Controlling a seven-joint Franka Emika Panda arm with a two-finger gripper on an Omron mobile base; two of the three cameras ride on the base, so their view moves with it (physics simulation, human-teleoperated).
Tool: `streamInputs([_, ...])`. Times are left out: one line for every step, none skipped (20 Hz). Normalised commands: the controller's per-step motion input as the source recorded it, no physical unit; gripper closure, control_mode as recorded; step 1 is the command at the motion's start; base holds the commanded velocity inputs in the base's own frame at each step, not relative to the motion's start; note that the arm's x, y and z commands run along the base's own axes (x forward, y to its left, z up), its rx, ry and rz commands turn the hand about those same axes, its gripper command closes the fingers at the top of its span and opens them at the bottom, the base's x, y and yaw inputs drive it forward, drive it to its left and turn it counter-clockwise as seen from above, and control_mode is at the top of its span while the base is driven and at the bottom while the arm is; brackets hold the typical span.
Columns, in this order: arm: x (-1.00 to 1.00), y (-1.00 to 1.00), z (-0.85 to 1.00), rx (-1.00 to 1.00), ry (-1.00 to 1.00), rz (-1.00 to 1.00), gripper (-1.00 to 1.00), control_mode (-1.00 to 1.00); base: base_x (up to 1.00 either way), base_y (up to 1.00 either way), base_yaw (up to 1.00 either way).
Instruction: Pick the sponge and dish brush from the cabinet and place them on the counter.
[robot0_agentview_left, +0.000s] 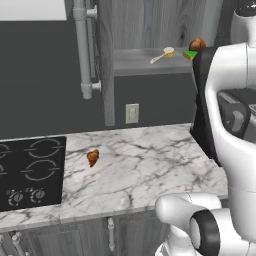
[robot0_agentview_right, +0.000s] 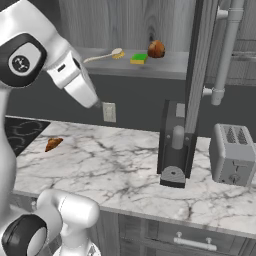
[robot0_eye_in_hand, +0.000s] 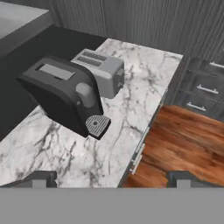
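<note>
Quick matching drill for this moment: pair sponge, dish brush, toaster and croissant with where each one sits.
Things:
1. sponge
2. dish brush
3. toaster
4. croissant

Places:
A. counter, near the cooktop
B. cabinet shelf, left of the green block
C. counter, beside the coffee machine
D. cabinet shelf, next to the brown lump

Pairs: 1-D, 2-B, 3-C, 4-A

arm raised, gripper (robot0_eye_in_hand: 112, 178) wide open, holding nothing.
</note>
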Motion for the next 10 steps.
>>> streamInputs([0.06,0.00,0.03,0.11,-0.15,0.19,-1.00,-1.00,0.00,0.00,0.00])
streamInputs([0.00,0.02,0.00,0.13,-0.15,0.21,-1.00,-1.00,0.00,0.00,0.00])
streamInputs([0.00,0.05,0.00,0.10,-0.15,0.22,-1.00,-1.00,0.00,0.00,0.00])
streamInputs([0.00,0.04,0.00,0.01,-0.14,0.26,-1.00,-1.00,0.00,0.00,0.00])
streamInputs([-0.02,0.00,0.00,0.00,-0.13,0.30,-1.00,-1.00,0.00,0.00,0.00])
streamInputs([-0.11,0.00,0.00,-0.01,-0.13,0.31,-1.00,-1.00,0.00,0.00,0.00])
streamInputs([-0.14,0.00,0.00,-0.03,-0.13,0.30,-1.00,-1.00,0.00,0.00,0.00])
streamInputs([-0.17,0.00,0.00,-0.05,-0.14,0.25,-1.00,-1.00,0.00,0.00,0.00])
streamInputs([-0.13,0.01,0.00,-0.05,-0.11,0.13,-1.00,-1.00,0.00,0.00,0.00])
streamInputs([0.00,0.01,0.01,0.00,-0.04,0.00,-1.00,-1.00,0.00,0.00,0.00])
